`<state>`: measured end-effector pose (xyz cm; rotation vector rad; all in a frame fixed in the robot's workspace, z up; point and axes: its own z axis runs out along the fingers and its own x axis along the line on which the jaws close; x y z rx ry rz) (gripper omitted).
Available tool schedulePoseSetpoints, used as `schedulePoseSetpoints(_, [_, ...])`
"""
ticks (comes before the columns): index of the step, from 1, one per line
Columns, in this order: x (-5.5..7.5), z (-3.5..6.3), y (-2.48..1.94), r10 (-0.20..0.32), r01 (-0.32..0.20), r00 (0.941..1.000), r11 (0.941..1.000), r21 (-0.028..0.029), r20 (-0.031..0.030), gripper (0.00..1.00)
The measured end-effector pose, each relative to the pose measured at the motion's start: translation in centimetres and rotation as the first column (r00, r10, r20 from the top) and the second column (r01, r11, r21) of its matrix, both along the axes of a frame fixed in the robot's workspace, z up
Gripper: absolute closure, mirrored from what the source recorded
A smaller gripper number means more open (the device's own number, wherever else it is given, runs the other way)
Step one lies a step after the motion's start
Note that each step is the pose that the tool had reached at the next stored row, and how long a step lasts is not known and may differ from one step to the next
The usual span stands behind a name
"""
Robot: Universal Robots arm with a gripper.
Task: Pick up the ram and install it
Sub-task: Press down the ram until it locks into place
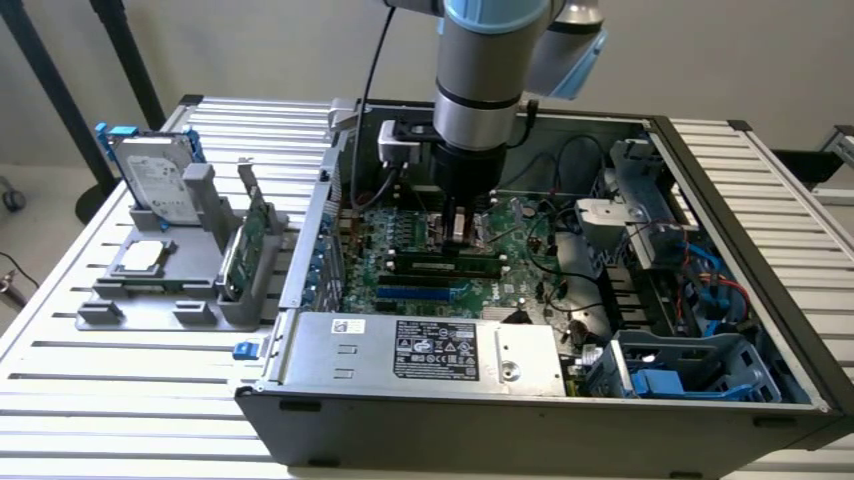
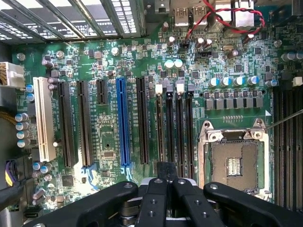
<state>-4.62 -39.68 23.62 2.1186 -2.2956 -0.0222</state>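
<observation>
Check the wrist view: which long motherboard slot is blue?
The blue slot, the single blue one, flanked by black slots, with the white slot further out.

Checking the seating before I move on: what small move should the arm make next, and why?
Probably a short, straight press down: the shut gripper hangs right over the long, thin dark-green ram stick, which stands on edge on the green motherboard; whether it is fully seated I cannot tell.
</observation>
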Motion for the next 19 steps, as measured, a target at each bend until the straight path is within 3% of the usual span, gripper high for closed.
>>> schedulePoseSetpoints(8, [-0.12, -0.24, -0.01, 0.000, 0.000, 1.0000, 1.0000, 0.0027, 0.0059, 0.89])
schedulePoseSetpoints(19, [-0.14, -0.51, -0.01, 0.001, -0.001, 1.0000, 1.0000, 0.0035, 0.0061, 0.89])
